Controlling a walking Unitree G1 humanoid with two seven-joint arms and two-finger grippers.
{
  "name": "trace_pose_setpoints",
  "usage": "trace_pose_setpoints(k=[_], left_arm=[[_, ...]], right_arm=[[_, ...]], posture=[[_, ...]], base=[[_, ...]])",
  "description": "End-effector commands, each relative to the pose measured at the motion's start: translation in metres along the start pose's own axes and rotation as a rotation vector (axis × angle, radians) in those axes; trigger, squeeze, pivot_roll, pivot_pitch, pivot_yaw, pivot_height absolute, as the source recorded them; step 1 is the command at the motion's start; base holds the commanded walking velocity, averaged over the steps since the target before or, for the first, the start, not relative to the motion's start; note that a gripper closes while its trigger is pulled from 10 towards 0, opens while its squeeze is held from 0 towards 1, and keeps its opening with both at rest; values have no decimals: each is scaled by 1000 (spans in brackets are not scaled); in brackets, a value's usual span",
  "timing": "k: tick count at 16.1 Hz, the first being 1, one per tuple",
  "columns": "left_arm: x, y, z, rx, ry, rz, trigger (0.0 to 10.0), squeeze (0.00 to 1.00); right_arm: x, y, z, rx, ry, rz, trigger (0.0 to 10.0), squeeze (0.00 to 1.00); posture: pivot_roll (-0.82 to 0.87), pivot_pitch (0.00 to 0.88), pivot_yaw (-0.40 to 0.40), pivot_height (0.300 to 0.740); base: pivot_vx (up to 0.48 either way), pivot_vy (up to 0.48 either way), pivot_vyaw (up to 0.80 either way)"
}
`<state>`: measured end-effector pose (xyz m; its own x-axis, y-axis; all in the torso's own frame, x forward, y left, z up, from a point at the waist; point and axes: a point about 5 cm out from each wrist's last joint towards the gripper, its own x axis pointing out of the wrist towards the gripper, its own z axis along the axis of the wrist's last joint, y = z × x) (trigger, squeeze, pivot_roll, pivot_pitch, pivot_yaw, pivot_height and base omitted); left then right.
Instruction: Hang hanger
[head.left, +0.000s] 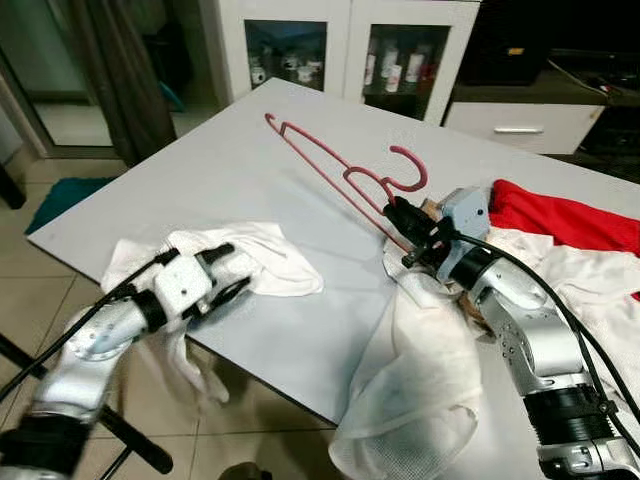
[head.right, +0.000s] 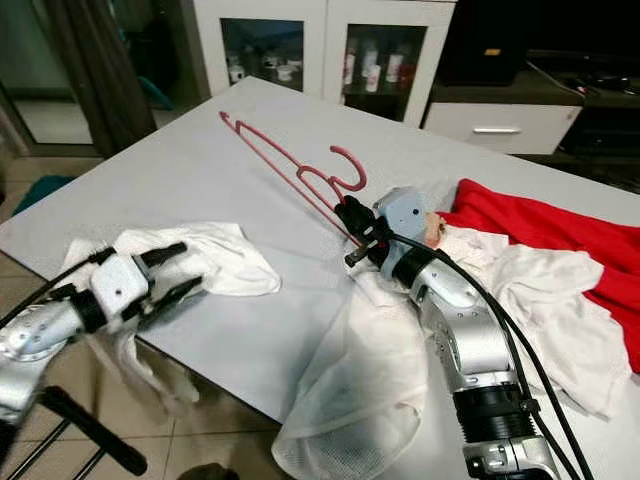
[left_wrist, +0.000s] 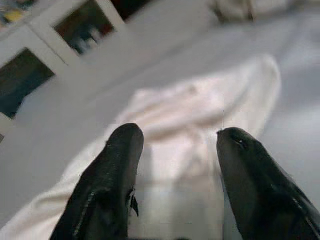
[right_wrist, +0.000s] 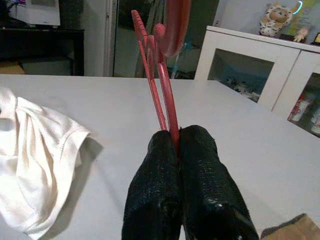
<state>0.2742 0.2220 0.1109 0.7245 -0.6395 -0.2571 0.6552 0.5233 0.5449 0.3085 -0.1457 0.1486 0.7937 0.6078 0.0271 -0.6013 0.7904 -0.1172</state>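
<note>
The right gripper (head.left: 405, 232) reaches over the grey table (head.left: 250, 190), fingers clenched on the pink hanger (head.left: 340, 172). At the near left, the left gripper (head.left: 228, 270) hovers, fingers spread, over a white shirt (head.left: 262, 258).

We are finding no text, label, brand, number or sign that can be read. The bottles (head.left: 392, 66) behind the cabinet (head.left: 345, 40) glass are showing coloured labels, but they are too small and blurred for us to read. The hanger (head.left: 335, 172), the cloths and the surface (head.left: 200, 190) are carrying no lettering that we are able to make out.
</note>
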Motion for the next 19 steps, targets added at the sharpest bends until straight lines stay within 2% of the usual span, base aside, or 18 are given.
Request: trace_pose_setpoints(k=[1, 2, 3, 5, 6, 7, 9, 16, 19], left_arm=[[-1, 0, 2, 39, 13, -40, 10000, 875], [-5, 6, 6, 81, 22, -118, 10000, 784], [-4, 9, 10, 134, 23, -185, 10000, 482], [-1, 12, 13, 179, 24, -216, 10000, 278], [5, 14, 14, 216, 23, -237, 10000, 43], [11, 15, 16, 246, 20, -255, 10000, 0], [22, 18, 17, 274, 27, -297, 10000, 0], [40, 21, 6, 275, 90, -378, 10000, 0], [46, 26, 1, 265, 153, -379, 10000, 0]], right_arm=[[3, -1, 2, -6, -3, 1, 10000, 0], [3, -2, 2, -7, -1, 2, 10000, 0], [3, -3, 3, -10, 0, 5, 10000, 0], [4, -3, 3, -12, 1, 7, 10000, 0], [3, -3, 3, -13, 1, 9, 10000, 0], [3, -3, 3, -14, 2, 10, 10000, 0], [0, -4, 2, -18, 7, 9, 10000, 0], [-6, -6, 3, -19, 9, -15, 10000, 0], [-5, -6, 3, -20, 10, -17, 10000, 0]], posture=[[32, 0, -11, 740], [34, 0, -13, 740], [37, 0, -19, 740], [35, 0, -19, 740], [28, 0, -22, 740], [28, 0, -22, 740], [13, 0, -21, 740], [-13, 0, -10, 740], [-21, 0, -8, 740]], base=[[0, 0, 0], [0, 0, 0], [0, 0, 0], [0, 0, 0], [0, 0, 0], [0, 0, 0], [0, 0, 0], [0, 0, 0], [0, 0, 0]])
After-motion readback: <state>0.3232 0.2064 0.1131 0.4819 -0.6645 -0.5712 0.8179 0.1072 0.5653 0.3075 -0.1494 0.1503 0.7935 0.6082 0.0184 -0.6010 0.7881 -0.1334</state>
